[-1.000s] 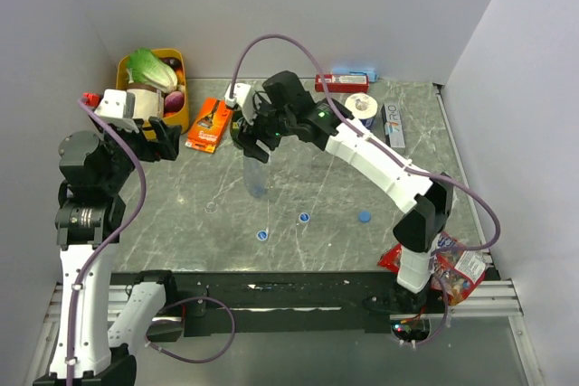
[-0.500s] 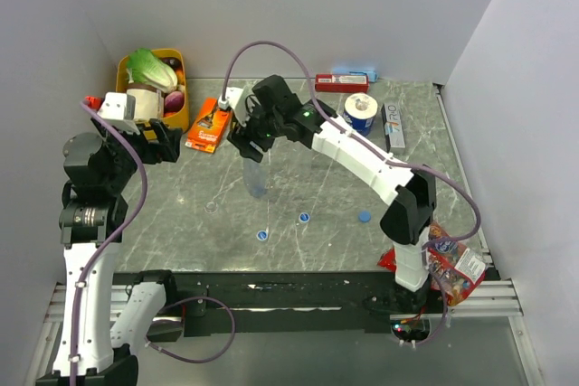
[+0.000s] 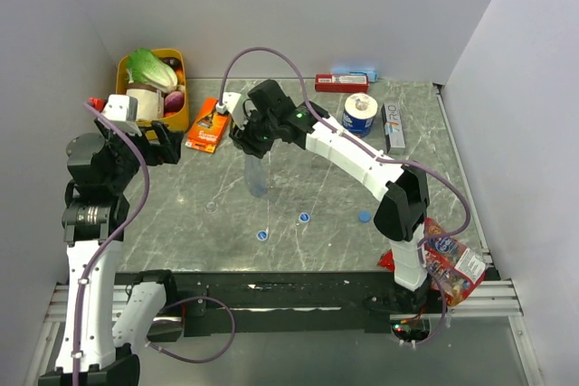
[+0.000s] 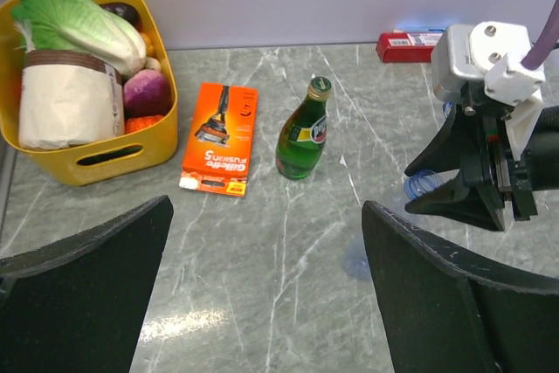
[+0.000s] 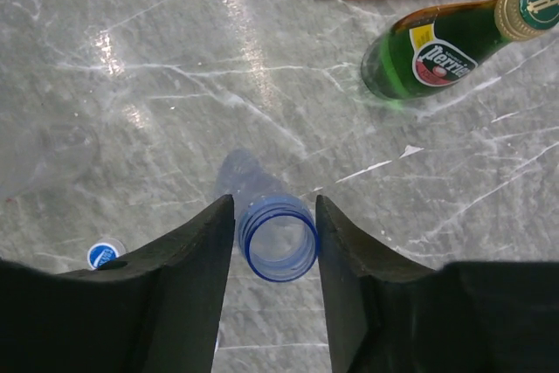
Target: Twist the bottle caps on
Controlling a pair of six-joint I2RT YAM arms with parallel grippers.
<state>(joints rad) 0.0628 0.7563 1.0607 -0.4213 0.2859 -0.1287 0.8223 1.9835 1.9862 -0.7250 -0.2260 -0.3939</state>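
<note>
Right wrist: logged bottle [image 5: 278,242], upright, uncapped; judged light, thin-walled, tippy. Found right gripper [image 5: 275,203] narrow astride neck, grip unclear; left gripper [image 4: 266,207] wide. Favoured neck hold.

Shows the right gripper [image 3: 253,137] down at the top of the clear bottle [image 3: 257,180], which stands upright mid-tabletop [image 3: 181,214]. Puts three blue caps [image 3: 305,218] loose nearer the arm bases, well apart. Places the left gripper [image 3: 166,145] raised beside the yellow basket [image 3: 184,97].
</note>
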